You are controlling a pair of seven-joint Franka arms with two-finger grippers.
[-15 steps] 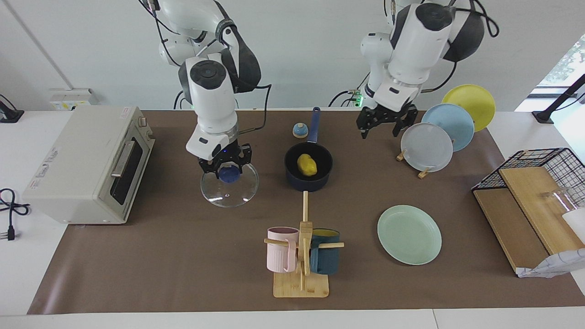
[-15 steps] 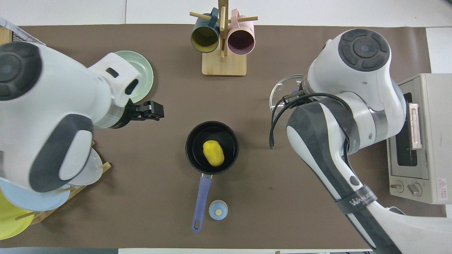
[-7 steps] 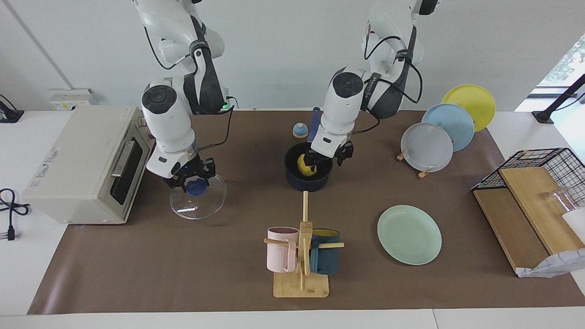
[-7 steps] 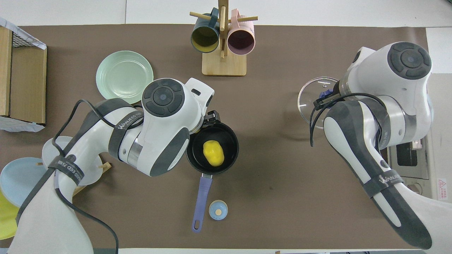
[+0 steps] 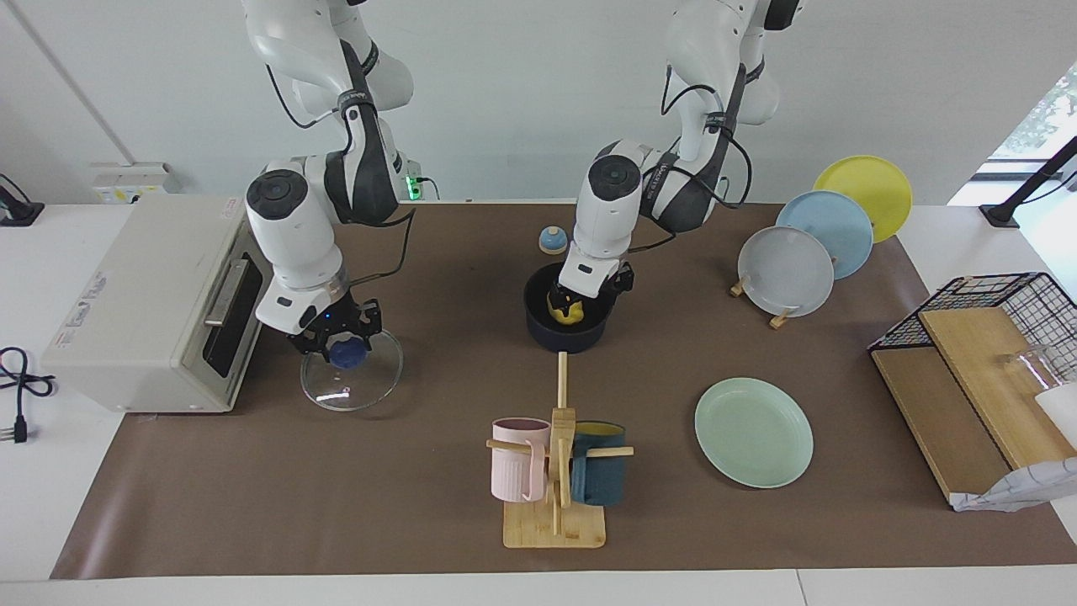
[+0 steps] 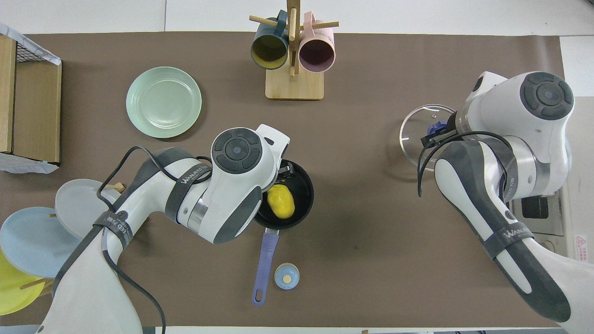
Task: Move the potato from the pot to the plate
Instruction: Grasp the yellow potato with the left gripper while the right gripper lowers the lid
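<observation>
The yellow potato (image 5: 567, 314) lies in the navy pot (image 5: 565, 337) in the middle of the table; the overhead view shows the potato (image 6: 280, 202), the pot's rim (image 6: 307, 185) and its blue handle toward the robots. My left gripper (image 5: 583, 299) is just above the pot, open, with its fingers still above the potato. In the overhead view the left arm's wrist covers it. The mint-green plate (image 5: 753, 432) lies empty, farther from the robots than the pot, toward the left arm's end. My right gripper (image 5: 341, 349) is shut on the blue knob of the glass lid (image 5: 352, 383).
A toaster oven (image 5: 160, 303) stands at the right arm's end, next to the lid. A wooden mug rack (image 5: 555, 471) stands farther out than the pot. Upright plates (image 5: 787, 269), a wire basket (image 5: 993, 311) and a small blue dome (image 5: 551, 241) are also here.
My left gripper came over from the upright plates and sank to just above the pot and the potato. My right gripper carried the glass lid toward the toaster oven.
</observation>
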